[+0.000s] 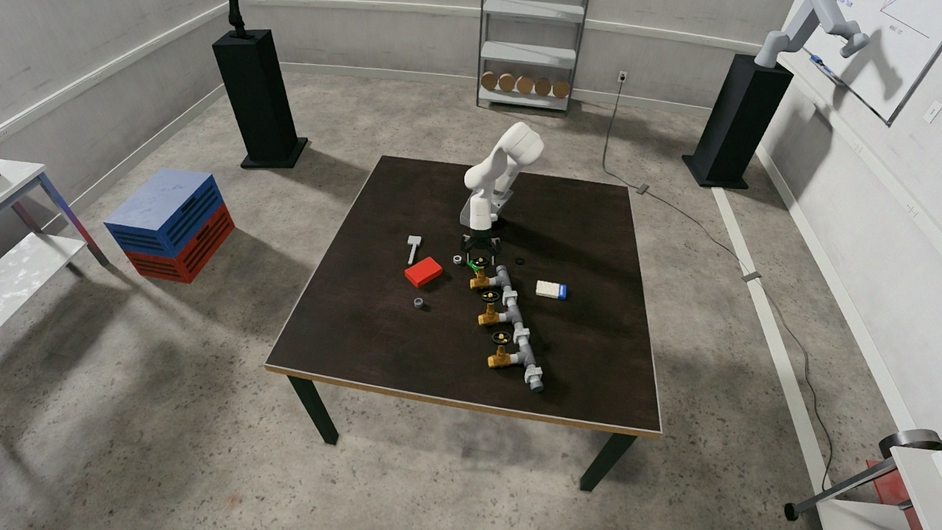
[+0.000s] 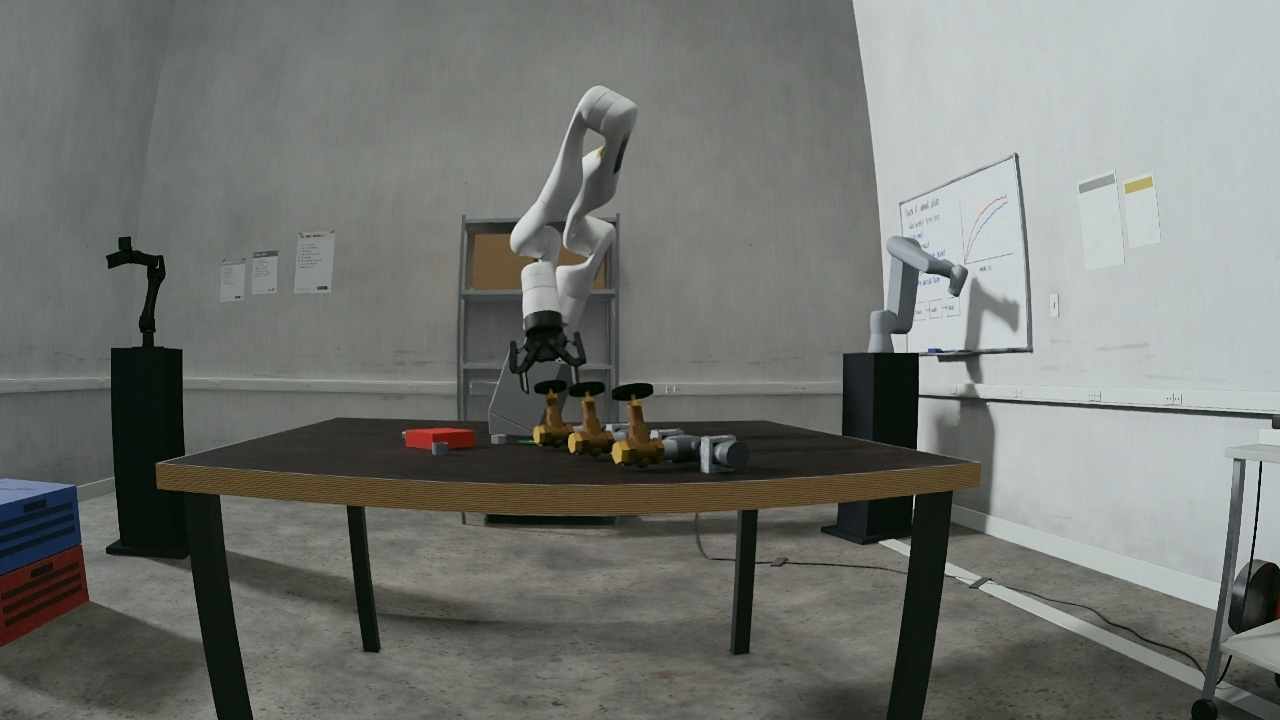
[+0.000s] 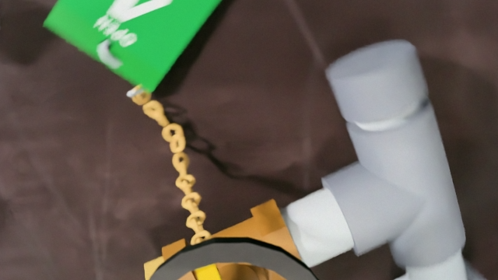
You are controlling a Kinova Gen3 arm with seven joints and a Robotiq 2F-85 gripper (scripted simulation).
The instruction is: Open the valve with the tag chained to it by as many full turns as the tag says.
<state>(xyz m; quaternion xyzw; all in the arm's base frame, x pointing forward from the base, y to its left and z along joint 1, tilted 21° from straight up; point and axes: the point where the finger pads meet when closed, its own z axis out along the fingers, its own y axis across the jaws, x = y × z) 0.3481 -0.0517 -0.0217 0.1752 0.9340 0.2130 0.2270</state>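
Three brass valves with black handwheels stand in a row on a grey pipe (image 1: 520,322) (image 2: 689,445) (image 3: 405,183) on the dark table. The far valve (image 1: 479,280) (image 2: 550,420) (image 3: 241,233) has a green tag (image 1: 472,265) (image 3: 132,39) chained to it; the tag lies flat on the table. The middle valve (image 1: 489,314) (image 2: 588,425) and the near valve (image 1: 500,355) (image 2: 633,434) carry no tag. My gripper (image 1: 480,253) (image 2: 546,362) is open and hangs just above the far valve's handwheel (image 3: 233,257) (image 2: 549,386), holding nothing.
A red block (image 1: 422,271) (image 2: 438,437), a small grey hammer (image 1: 412,247), two grey nuts (image 1: 419,302) (image 1: 456,259) and a white and blue box (image 1: 550,289) lie on the table (image 1: 369,342) around the pipe.
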